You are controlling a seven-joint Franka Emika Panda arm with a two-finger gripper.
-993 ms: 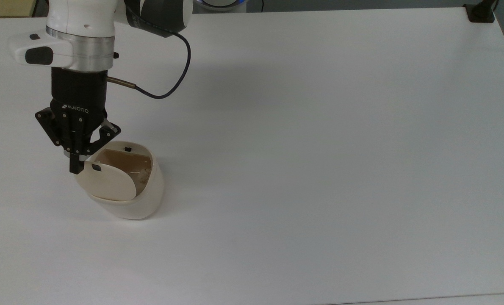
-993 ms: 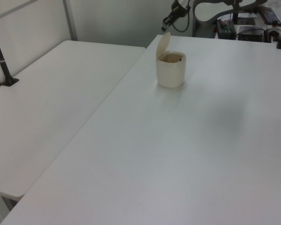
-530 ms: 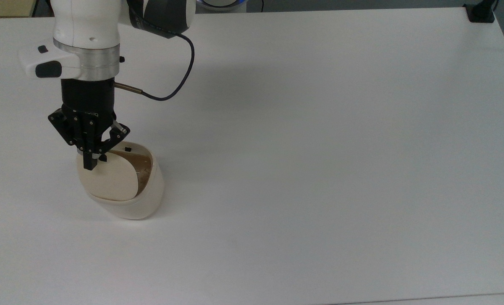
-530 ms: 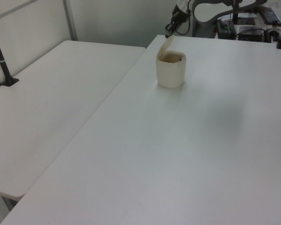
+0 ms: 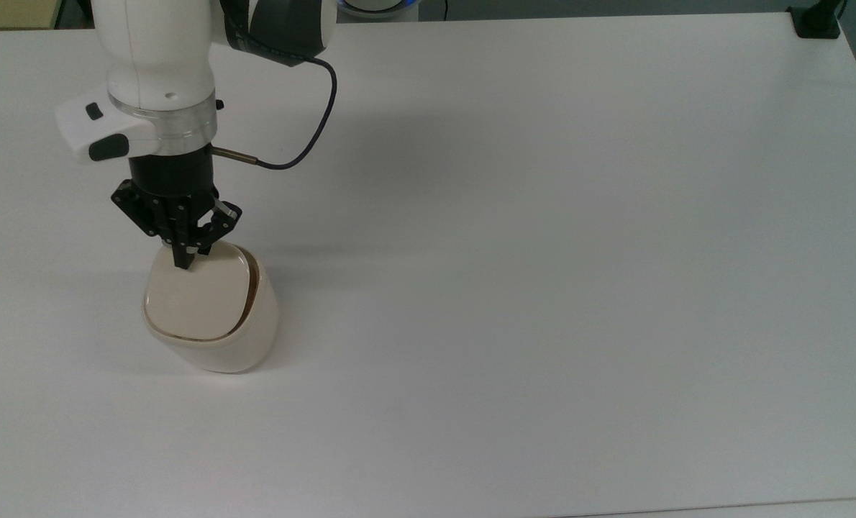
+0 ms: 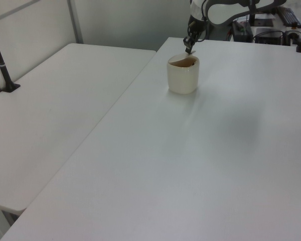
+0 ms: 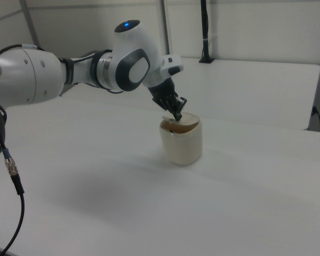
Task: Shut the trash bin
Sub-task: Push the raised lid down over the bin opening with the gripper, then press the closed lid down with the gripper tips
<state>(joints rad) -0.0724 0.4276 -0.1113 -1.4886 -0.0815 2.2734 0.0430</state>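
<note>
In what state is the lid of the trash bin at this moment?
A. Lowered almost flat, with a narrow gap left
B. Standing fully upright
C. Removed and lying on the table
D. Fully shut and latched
A: the lid lies nearly flat on the trash bin under the gripper, with a tan sliver showing along one edge.

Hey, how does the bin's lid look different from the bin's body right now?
The lid is a thin, flat rounded-square panel, while the trash bin body is a deep tapered tub. The lid lies tilted, with a sliver of tan interior showing at the top view's right edge, while the body stands upright on the table. The gripper presses on the lid, not the body. Both are cream-white plastic.
</note>
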